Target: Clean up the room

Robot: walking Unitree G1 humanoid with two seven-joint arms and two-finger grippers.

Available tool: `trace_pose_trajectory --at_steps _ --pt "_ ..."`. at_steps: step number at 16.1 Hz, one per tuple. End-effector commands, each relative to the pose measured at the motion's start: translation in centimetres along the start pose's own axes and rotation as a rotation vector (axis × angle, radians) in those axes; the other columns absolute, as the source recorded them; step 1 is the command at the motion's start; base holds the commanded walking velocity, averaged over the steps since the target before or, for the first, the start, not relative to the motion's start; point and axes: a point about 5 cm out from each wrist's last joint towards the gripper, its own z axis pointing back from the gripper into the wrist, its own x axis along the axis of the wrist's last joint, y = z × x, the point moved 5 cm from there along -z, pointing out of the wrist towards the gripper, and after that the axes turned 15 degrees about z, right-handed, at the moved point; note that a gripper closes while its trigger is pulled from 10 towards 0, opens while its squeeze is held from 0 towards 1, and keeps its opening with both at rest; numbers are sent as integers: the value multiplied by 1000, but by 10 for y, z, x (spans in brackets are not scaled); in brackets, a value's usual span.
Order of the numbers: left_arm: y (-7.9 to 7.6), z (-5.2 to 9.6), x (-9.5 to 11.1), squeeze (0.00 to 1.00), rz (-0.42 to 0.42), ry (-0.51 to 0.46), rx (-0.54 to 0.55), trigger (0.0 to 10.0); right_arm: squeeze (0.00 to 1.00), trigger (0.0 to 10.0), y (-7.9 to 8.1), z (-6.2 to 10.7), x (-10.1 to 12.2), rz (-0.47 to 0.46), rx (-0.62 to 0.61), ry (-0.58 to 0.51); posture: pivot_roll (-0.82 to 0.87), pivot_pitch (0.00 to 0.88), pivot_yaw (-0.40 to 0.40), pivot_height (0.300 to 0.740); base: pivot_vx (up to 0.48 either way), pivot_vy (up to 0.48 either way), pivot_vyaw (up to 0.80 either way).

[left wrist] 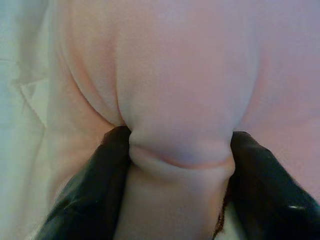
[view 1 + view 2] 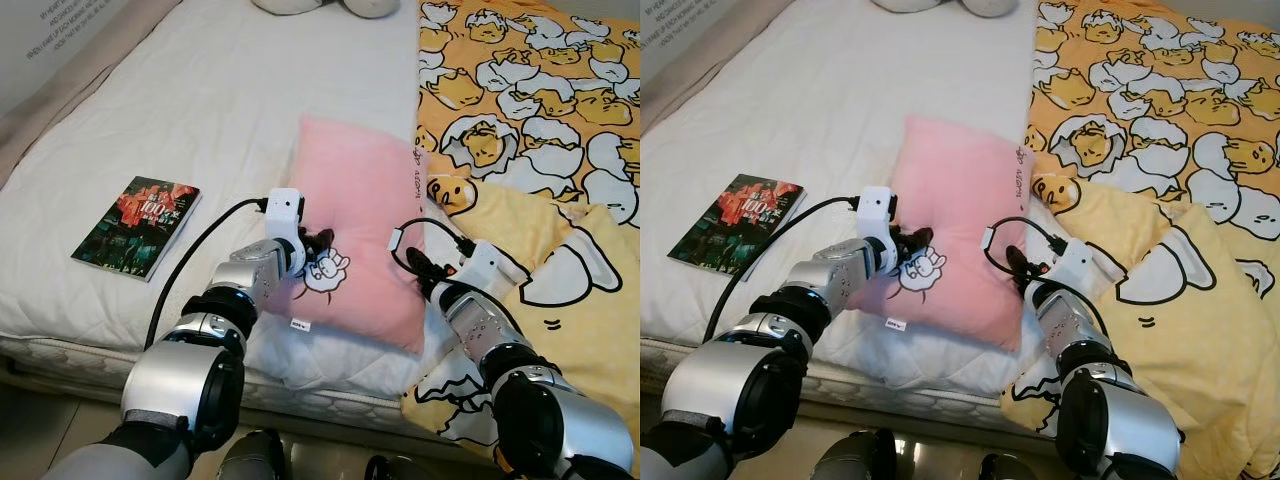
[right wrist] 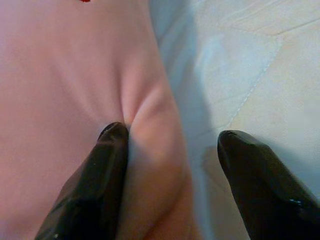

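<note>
pink pillow [image 2: 360, 220] lies on the bed [image 2: 220, 110]. left hand [image 1: 177, 165] clamped on its left side, right hand [image 3: 172, 150] spread astride its other edge. book [image 2: 137, 226] untouched; cleanup barely begun.

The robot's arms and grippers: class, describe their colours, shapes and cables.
Both arms are jointed silver metal segments with rounded black joints. Each wrist carries a small white box-shaped module with a looping black cable. The left gripper and right gripper each end in two long, glossy black fingers with rounded tips.
</note>
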Motion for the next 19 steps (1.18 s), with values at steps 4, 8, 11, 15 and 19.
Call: trace_pose_trajectory --at_steps 4,8,11,15,19 --pt "-5 -1 -16 0 -36 3 -31 0 0 0 -6 4 -16 3 -16 45 105 139 -10 740 0 0 0" --pt "-9 0 -11 0 -68 -31 -47 0 0 0 2 4 -27 -46 -7 59 124 121 -14 740 0 0 0" --pt "-10 0 -11 0 -88 -46 -58 0 0 0 13 2 -35 -37 4 81 160 89 18 740 0 0 0" --pt "-21 3 5 0 -147 -125 -109 0 0 0 14 0 -23 50 -25 20 180 41 31 740 0 0 0" --pt "-54 6 35 0 -165 -251 -199 0 0 0 8 -1 31 132 -26 -170 105 0 28 740 0 0 0"
